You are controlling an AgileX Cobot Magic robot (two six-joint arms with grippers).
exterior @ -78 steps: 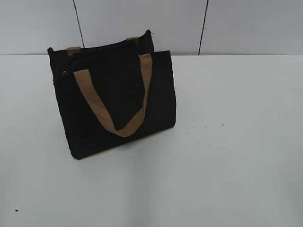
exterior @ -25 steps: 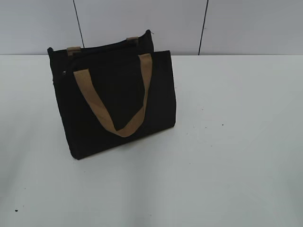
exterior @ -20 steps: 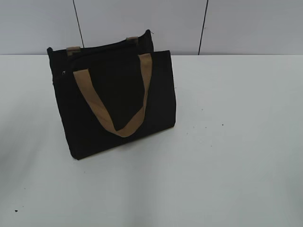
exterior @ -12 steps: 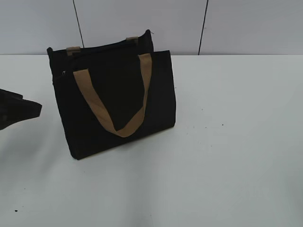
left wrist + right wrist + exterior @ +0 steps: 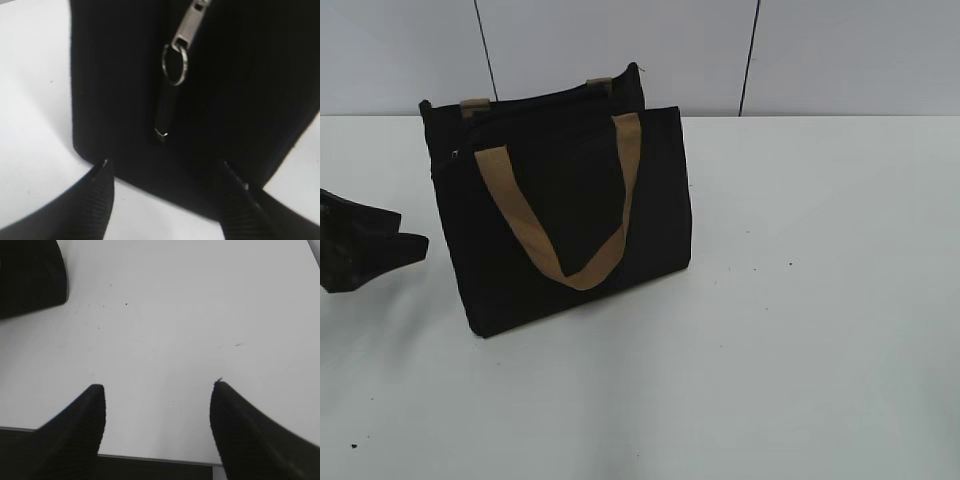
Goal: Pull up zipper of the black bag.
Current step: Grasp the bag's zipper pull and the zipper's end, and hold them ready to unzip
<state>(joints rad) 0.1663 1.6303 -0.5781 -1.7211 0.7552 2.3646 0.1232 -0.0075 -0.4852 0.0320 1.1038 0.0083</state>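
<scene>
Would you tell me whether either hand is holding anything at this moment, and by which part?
Nothing is held: the left hand is open near the black bag, the right hand open over the table.

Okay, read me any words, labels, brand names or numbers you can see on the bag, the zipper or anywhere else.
There is no readable text in any view.
Black bag: plain fabric, no label or logo showing.
Zipper pull: bare silvery metal with a ring; no marking can be made out, and the view is slightly blurred.
Table: only small dark specks, no writing.

White table (image 5: 800, 330); grey panelled wall (image 5: 620, 40)
</scene>
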